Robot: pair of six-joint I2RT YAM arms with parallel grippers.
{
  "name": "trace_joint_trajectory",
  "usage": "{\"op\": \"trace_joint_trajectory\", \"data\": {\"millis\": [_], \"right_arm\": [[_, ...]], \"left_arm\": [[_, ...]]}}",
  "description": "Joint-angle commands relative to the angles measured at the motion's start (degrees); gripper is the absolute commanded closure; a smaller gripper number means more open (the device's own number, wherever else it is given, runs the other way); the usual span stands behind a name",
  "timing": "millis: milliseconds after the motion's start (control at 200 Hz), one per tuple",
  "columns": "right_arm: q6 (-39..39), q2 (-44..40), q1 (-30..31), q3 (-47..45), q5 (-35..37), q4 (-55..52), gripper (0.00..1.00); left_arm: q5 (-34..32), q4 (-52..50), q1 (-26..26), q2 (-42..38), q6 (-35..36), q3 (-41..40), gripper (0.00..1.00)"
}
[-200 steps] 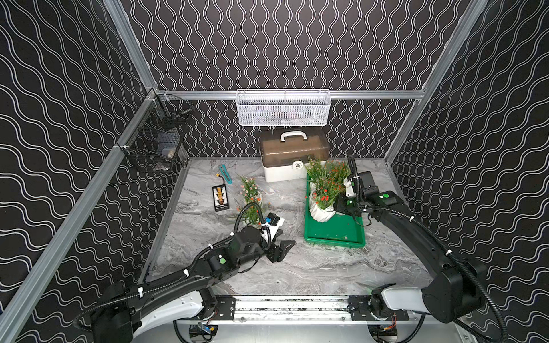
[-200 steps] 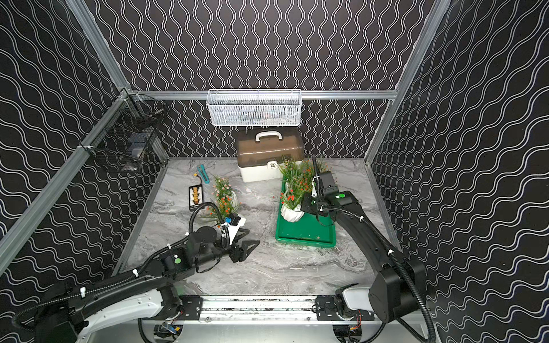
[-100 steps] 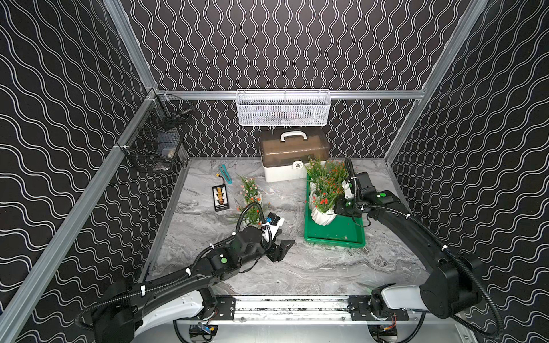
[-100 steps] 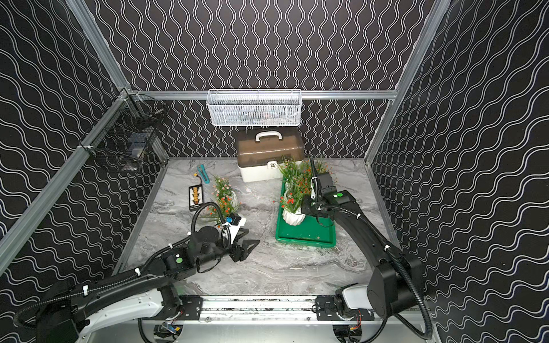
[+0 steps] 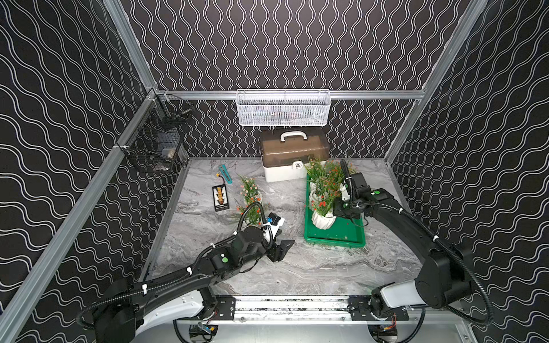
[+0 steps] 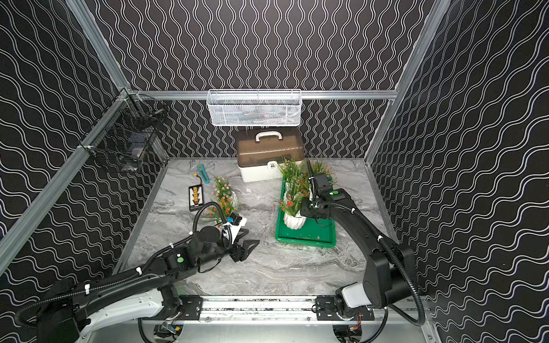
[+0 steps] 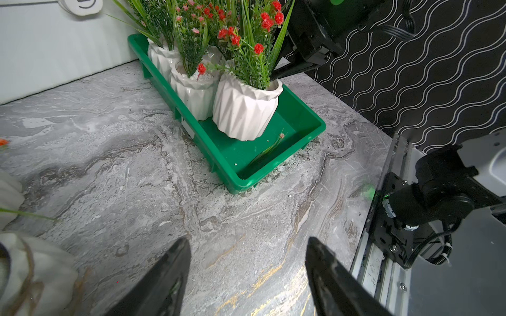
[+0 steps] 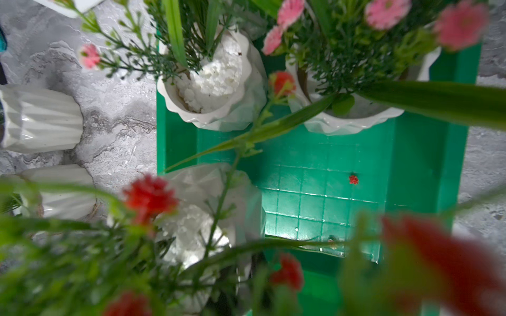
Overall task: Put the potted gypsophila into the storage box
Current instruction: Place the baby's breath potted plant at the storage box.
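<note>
The storage box (image 5: 332,242) (image 6: 306,241) is a green tray on the right of the table. My right gripper (image 5: 337,209) (image 6: 306,210) is shut on the rim of a potted gypsophila (image 5: 323,219) (image 6: 294,221) with red blossoms. Its white pot (image 7: 243,112) (image 8: 197,227) tilts at the tray's (image 7: 315,123) near half, and foliage hides the fingers in the right wrist view. More pots (image 5: 314,190) stand behind it in the tray. Two others (image 5: 251,193) (image 5: 252,213) stand on the table left of centre. My left gripper (image 5: 283,248) (image 7: 246,242) is open and holds nothing, well above bare table.
A white case with a brown lid (image 5: 294,154) stands against the back wall, touching the tray's far end. Above it hangs a white mesh basket (image 5: 282,108), and a black wire basket (image 5: 154,145) hangs on the left wall. A black card (image 5: 220,197) and a teal tool (image 5: 225,172) lie at the back left.
My right gripper has carried the red-flowered pot a little toward the near end of the tray and lower. The left arm has stayed still.
</note>
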Motion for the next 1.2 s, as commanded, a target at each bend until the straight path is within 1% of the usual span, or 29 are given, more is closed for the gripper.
{"op": "trace_joint_trajectory", "data": {"millis": [0,250,661,936,1196], "right_arm": [[0.3,0.7,0.2,0.4,-1.0,1.9,1.00],[1.3,3.7,0.7,0.2,-1.3,4.1,1.00],[2.7,7.6,2.1,0.1,2.6,7.4,1.00],[3.2,8.8,2.4,-0.1,5.2,9.2,1.00],[3.9,8.8,2.5,-0.6,6.0,12.0,1.00]], "left_arm": [[-0.3,0.9,-0.1,0.4,1.1,0.7,0.30],[-0.7,0.8,-0.5,0.4,1.2,0.8,0.30],[-1.3,0.7,-0.6,-0.4,1.2,0.5,0.30],[-1.1,0.7,-0.7,-0.3,1.1,0.6,0.30],[-1.0,0.6,-0.7,-0.4,1.1,0.6,0.30]]}}
